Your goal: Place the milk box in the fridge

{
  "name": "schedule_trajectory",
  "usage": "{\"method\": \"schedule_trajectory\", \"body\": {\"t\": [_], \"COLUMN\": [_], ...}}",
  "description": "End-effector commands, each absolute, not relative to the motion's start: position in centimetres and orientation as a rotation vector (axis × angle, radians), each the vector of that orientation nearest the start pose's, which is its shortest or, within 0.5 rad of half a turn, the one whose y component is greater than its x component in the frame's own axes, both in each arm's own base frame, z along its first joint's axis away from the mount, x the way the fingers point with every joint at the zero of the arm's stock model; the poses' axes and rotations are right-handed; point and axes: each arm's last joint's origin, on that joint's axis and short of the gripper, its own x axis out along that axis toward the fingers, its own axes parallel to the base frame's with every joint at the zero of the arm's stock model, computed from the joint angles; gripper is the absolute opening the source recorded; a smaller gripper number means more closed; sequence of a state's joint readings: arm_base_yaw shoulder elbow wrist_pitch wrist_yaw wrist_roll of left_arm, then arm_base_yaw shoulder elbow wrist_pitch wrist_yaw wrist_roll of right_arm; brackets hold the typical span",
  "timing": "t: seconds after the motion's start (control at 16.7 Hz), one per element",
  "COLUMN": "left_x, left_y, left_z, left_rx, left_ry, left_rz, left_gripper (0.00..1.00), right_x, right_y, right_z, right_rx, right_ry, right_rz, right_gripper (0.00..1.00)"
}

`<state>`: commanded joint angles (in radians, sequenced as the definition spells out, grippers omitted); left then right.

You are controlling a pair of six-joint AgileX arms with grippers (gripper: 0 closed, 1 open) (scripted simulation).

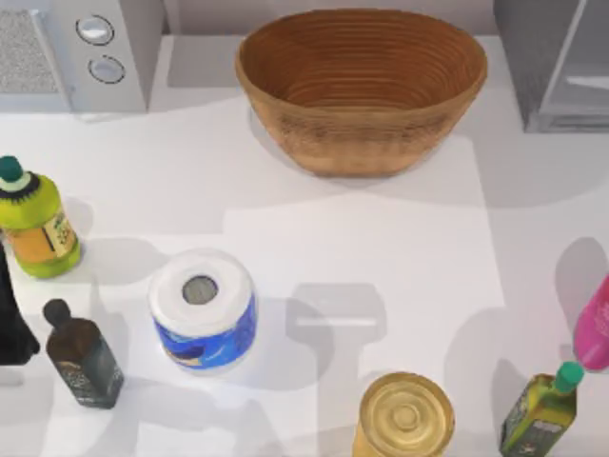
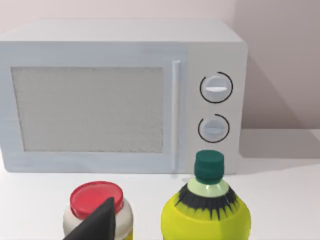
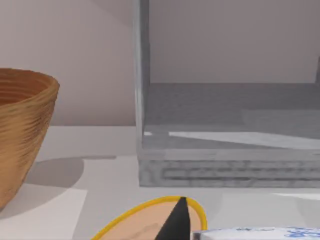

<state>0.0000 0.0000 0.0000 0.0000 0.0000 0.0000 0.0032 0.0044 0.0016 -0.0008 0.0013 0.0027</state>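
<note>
1. The fridge (image 1: 557,71) stands at the far right corner of the table (image 1: 381,248). In the right wrist view the fridge (image 3: 225,165) shows an open front with a paler grey floor inside.
2. The right gripper (image 3: 177,220) shows as a dark tip in front of the fridge, over a yellow-rimmed jar lid (image 3: 145,222). I cannot tell whether it is released or clenched.
3. Just beside that tip lies a white edge with blue print (image 3: 255,233). I cannot tell whether it is the milk box.
4. The left gripper (image 2: 100,222) shows as a dark tip in front of a red-lidded jar (image 2: 95,197), with a yellow-green bottle (image 2: 207,215) just beside the jar and the microwave (image 2: 120,100) behind both. Whether it is released or clenched cannot be told.
5. From above, the left arm (image 1: 9,314) sits at the table's left edge, between the yellow-green bottle and a dark bottle (image 1: 84,357).
6. A wicker basket (image 1: 362,86) stands between the microwave and the fridge.
7. A blue-wrapped paper roll (image 1: 203,309) stands near the dark bottle.
</note>
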Motion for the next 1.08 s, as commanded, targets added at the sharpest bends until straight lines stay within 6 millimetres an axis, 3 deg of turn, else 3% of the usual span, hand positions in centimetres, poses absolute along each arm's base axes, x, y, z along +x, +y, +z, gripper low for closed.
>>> {"method": "schedule_trajectory", "body": {"t": [0.24,0.42,0.6,0.72,0.84,1.08], "left_x": [10.6,10.6,10.6,10.6,10.6,10.6], "left_y": [-0.1,-0.1,-0.1,-0.1,-0.1,-0.1], "left_z": [16.0,16.0,16.0,16.0,16.0,16.0], "left_rx": [0.0,0.0,0.0,0.0,0.0,0.0], "left_ry": [0.0,0.0,0.0,0.0,0.0,0.0], "left_rz": [0.0,0.0,0.0,0.0,0.0,0.0], "left_gripper": [1.0,1.0,1.0,1.0,1.0,1.0], "right_x": [10.8,11.6,14.0,17.0,21.2,29.8], "right_y": [-0.2,-0.5,-0.9,-1.5,-2.3,-4.5], "right_z": [17.5,20.6,24.3,26.1,26.6,24.0], "right_rx": [0.005,0.004,-0.005,-0.016,-0.024,-0.029], "right_ry": [-0.03,-0.094,-0.151,-0.161,-0.137,-0.074], "right_rz": [-0.011,-0.036,-0.06,-0.07,-0.073,-0.062], "right_gripper": [0.0,0.0,0.0,0.0,0.0,0.0]}}
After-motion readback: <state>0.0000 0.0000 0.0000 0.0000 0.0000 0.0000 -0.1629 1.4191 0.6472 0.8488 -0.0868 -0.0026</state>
